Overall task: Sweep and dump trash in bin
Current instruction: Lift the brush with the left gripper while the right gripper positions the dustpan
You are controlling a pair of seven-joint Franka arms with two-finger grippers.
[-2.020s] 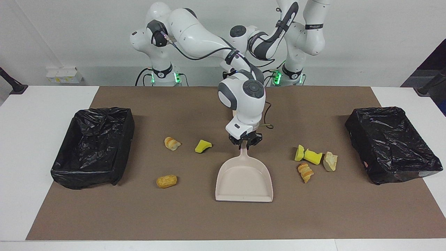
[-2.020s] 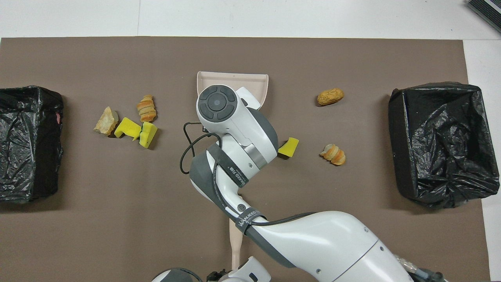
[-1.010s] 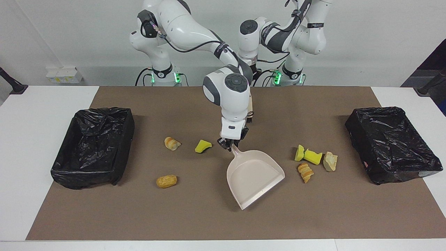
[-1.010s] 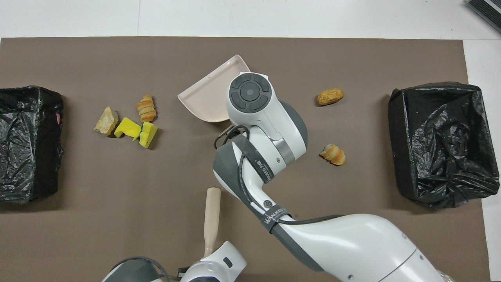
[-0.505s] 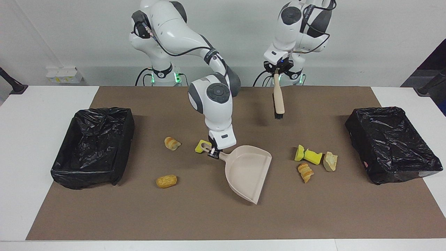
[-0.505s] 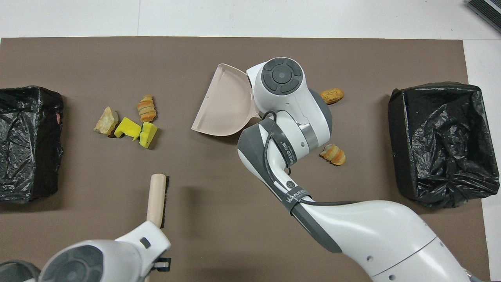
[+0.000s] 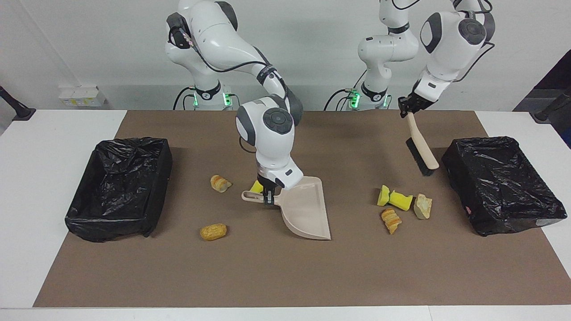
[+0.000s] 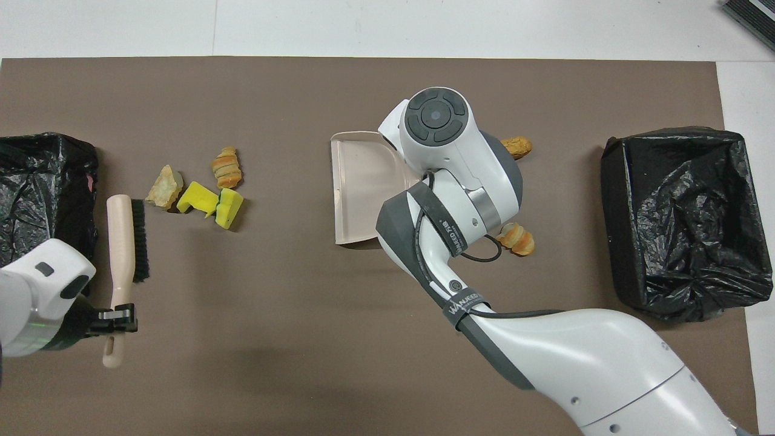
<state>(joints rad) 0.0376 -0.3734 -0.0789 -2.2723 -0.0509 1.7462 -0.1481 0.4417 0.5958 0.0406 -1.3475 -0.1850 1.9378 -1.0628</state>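
Seven scraps of trash lie on the table: four clustered [image 7: 401,205] toward the left arm's end, three [image 7: 221,183] toward the right arm's end. Right gripper [image 7: 267,196] is clamped on the dustpan [image 7: 305,209] handle mid-table, pan mouth facing the cluster. Left gripper [image 7: 408,107] grips the brush [image 7: 421,149] by its handle, held in the air between the cluster and the bin [image 7: 502,183] at that end. Another bin [image 7: 120,187] sits at the right arm's end

right arm blocks most of the yellow sponge chunk [image 7: 256,187] — overhead it's totally covered, and the right claw [image 7: 268,196] hides there too.
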